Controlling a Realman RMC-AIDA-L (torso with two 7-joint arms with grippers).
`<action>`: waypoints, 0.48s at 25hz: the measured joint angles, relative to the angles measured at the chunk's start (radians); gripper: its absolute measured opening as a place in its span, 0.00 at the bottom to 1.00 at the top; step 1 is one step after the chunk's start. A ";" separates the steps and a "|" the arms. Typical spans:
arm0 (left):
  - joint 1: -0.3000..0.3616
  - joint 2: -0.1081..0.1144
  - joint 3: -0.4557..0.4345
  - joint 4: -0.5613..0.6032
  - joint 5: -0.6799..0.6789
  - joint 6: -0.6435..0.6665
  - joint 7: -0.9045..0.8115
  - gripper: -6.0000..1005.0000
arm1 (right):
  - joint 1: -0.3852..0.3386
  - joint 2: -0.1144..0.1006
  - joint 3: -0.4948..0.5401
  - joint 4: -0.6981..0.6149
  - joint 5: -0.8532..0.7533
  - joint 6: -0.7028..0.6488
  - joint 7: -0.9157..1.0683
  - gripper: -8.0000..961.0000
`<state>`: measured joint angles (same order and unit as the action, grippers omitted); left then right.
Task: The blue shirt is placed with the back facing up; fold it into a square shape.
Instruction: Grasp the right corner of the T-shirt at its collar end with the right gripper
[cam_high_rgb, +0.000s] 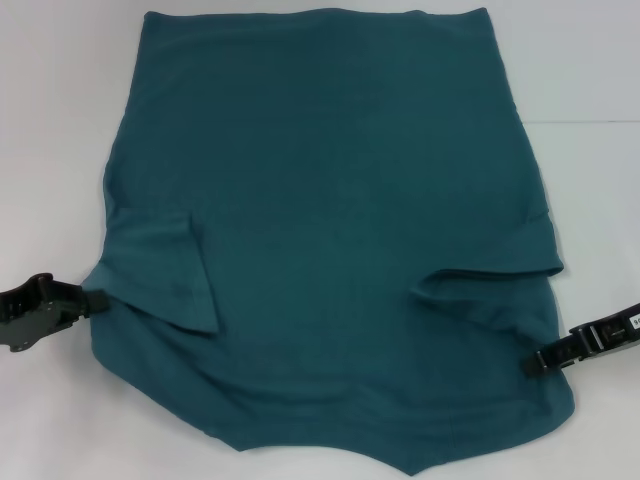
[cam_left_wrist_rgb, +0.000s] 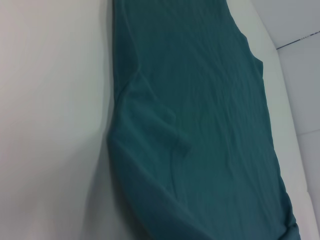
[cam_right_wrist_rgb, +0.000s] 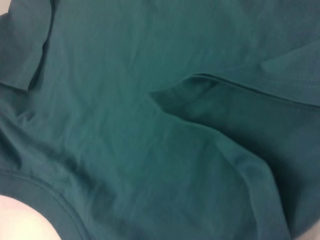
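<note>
The blue shirt (cam_high_rgb: 330, 220) lies spread on the white table, plain side up, with its neckline at the near edge and its hem at the far edge. Both short sleeves are folded inward onto the body, the left sleeve (cam_high_rgb: 175, 275) and the right sleeve (cam_high_rgb: 490, 275). My left gripper (cam_high_rgb: 85, 300) touches the shirt's left edge near the shoulder, where the cloth draws to a point. At the right edge, my right gripper (cam_high_rgb: 530, 362) meets the cloth by the other shoulder. The left wrist view shows the shirt (cam_left_wrist_rgb: 200, 125) lengthwise; the right wrist view is filled by the shirt (cam_right_wrist_rgb: 150, 125) and a sleeve fold.
The white table (cam_high_rgb: 50, 120) shows bare on both sides of the shirt and beyond its far edge. A seam line (cam_high_rgb: 590, 122) runs across the table at the far right.
</note>
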<state>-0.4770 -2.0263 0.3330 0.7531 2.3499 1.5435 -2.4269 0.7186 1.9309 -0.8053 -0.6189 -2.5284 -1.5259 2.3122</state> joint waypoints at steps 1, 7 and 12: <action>0.000 0.000 0.000 0.000 0.000 0.000 0.000 0.02 | 0.001 0.002 0.000 0.000 0.000 0.000 0.000 0.60; -0.005 -0.001 0.000 0.000 0.000 -0.001 -0.001 0.02 | 0.010 0.011 -0.010 0.004 -0.008 0.002 0.004 0.56; -0.005 -0.002 0.000 0.000 0.000 -0.002 -0.002 0.02 | 0.012 0.011 -0.010 0.006 -0.025 0.008 0.010 0.53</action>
<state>-0.4819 -2.0279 0.3329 0.7531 2.3501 1.5416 -2.4291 0.7304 1.9421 -0.8158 -0.6125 -2.5529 -1.5179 2.3221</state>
